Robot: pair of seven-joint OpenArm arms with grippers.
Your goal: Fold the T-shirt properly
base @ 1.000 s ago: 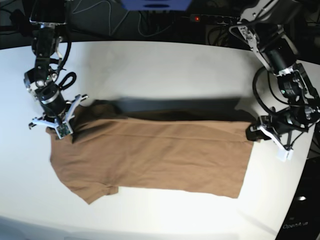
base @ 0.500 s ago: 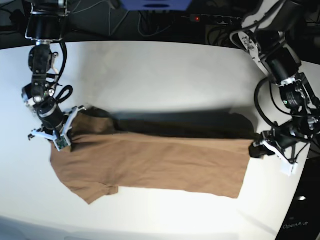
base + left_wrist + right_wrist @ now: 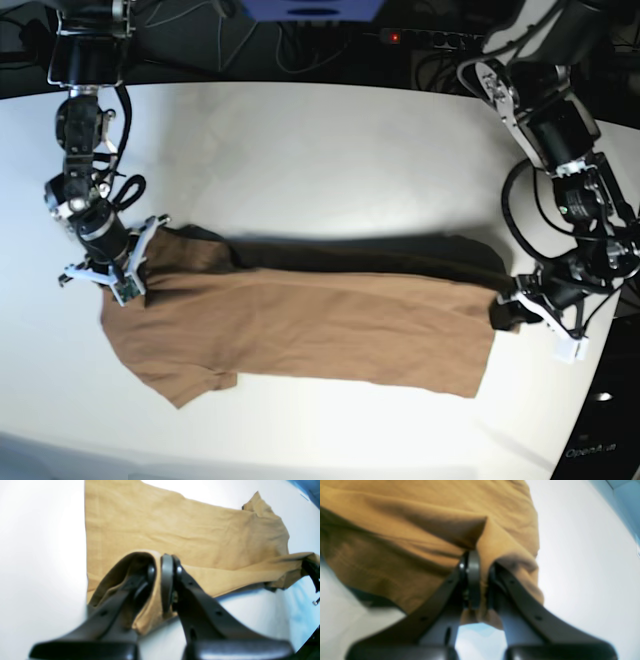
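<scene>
The tan-brown T-shirt (image 3: pixel 300 330) lies lengthwise across the white table (image 3: pixel 320 150), its back edge lifted and doubled over, with a dark shadow behind it. In the base view my right gripper (image 3: pixel 122 272) is shut on the shirt's left end near a sleeve. My left gripper (image 3: pixel 503 308) is shut on the right end. The left wrist view shows the left gripper (image 3: pixel 158 566) pinching a fold of T-shirt (image 3: pixel 187 530). The right wrist view shows the right gripper (image 3: pixel 481 572) clamped on a bunched edge of T-shirt (image 3: pixel 420 530).
Dark cables and a power strip (image 3: pixel 420 38) lie beyond the table's back edge. The table's right edge (image 3: pixel 600 380) runs close to the left arm. Bare white tabletop shows behind and in front of the shirt.
Both grippers have drawn their held ends of the shirt toward the table's front edge, the left one farther. The lifted back edge has come down over the lower layer.
</scene>
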